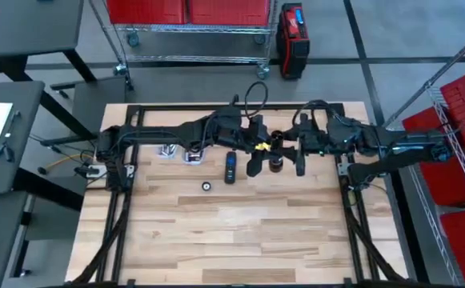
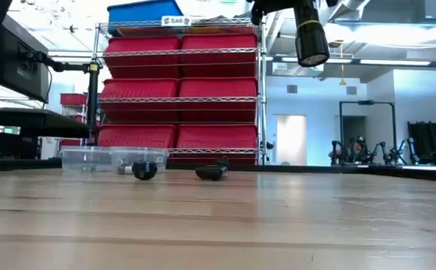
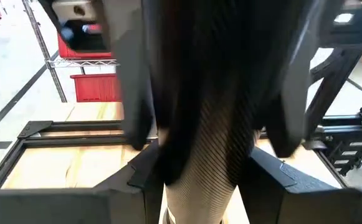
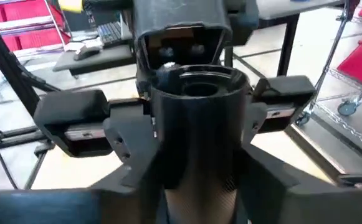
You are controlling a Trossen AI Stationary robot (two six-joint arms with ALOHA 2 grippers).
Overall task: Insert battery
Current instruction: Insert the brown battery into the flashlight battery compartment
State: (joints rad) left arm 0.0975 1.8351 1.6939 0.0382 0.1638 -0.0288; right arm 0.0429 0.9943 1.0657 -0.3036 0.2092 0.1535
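Clear tubs [image 1: 178, 150]: two small see-through containers on the table [image 1: 240, 232], well to the left of the flashlight [image 1: 276, 162]; what they hold is too small to tell.

Round cap [image 1: 206, 186]: a small dark disc, left of the flashlight and nearer the table's front edge; probably the tail cap, lying free.

Battery [image 1: 230, 167]: I take the short dark stick with the blue band to be the cell. It lies flat on the wood, left of the flashlight, just beside the left gripper and untouched.

Battery handling: likely stiff, smooth and rather dense for its size, and round enough to roll. Best pinched across the middle of its length, leaving both ends bare so that one end can enter the tube.

Left gripper [image 1: 256, 160]: against the flashlight's left side. In its wrist view the fingers sit tight on either side of the knurled tube, so it seems clamped on it.

Flashlight: held clear above the table between the two grippers, upright with the lens end down in the low view. Its open mouth shows in the right wrist view, and the bore looks empty.

Flashlight handling: a rigid body whose knurling gives a sure grip.

Right gripper [image 1: 300, 160]: against the flashlight's right side, fingers drawn in close on the tube, apparently gripping as well.

Risk: one gripper must let go to fetch the cell, so the other must keep the mouth upright.
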